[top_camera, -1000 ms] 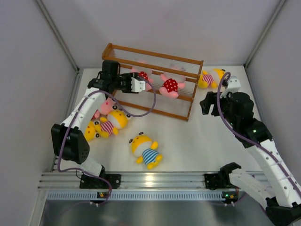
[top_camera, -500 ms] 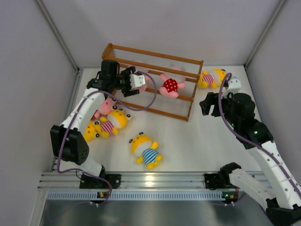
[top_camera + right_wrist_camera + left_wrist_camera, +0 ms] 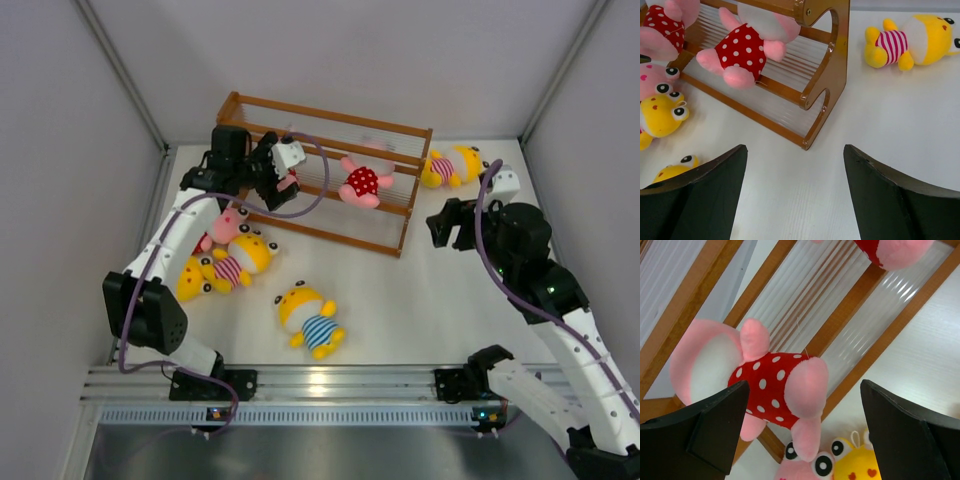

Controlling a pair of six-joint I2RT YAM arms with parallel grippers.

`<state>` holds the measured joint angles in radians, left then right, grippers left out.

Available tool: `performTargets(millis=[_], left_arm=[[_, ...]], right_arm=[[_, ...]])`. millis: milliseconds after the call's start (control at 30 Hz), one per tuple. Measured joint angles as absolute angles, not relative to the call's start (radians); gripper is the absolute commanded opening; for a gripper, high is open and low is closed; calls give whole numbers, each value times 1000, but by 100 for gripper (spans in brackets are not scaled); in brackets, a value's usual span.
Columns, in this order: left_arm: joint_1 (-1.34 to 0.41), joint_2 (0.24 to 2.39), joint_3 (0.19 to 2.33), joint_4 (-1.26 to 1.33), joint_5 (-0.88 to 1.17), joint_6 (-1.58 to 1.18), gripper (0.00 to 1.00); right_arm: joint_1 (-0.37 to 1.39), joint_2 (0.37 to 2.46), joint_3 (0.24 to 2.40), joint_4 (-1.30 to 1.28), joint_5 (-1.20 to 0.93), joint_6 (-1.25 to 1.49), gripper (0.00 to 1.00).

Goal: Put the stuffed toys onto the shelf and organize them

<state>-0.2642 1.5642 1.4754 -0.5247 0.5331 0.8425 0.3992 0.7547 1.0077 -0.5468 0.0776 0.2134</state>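
The brown wooden shelf (image 3: pixel 395 135) stands at the back of the table. A pink toy in a red dotted outfit (image 3: pixel 363 183) lies on its middle tier, also in the right wrist view (image 3: pixel 742 50). A second pink dotted toy (image 3: pixel 765 385) rests on the shelf's left part, just in front of my open left gripper (image 3: pixel 804 385), which is apart from it; the top view shows that gripper (image 3: pixel 272 190) at the shelf's left end. My right gripper (image 3: pixel 795 147) (image 3: pixel 450 222) is open and empty over bare table, right of the shelf.
A yellow pink-striped toy (image 3: pixel 450 165) lies right of the shelf. Left of the shelf lie a pink toy (image 3: pixel 228 222), a yellow pink-striped toy (image 3: pixel 240 258) and another yellow toy (image 3: pixel 192 280). A yellow blue-striped toy (image 3: pixel 310 318) lies near the front. Grey walls enclose the table.
My left gripper has turned in place and opened wider, next to the pink dotted toy lying on the shelf. My right arm has shifted slightly to the right.
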Motion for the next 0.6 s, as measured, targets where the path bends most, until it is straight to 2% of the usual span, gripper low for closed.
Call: performTargets(millis=[200,600], left_arm=[[-264,1551,1500,-524,505,658,99],[-308,1546,1607,-525,246,377,93]], right_arm=[[399,754,1008,-547,68,225,78],[399,728,1008,-554,50,239,77]])
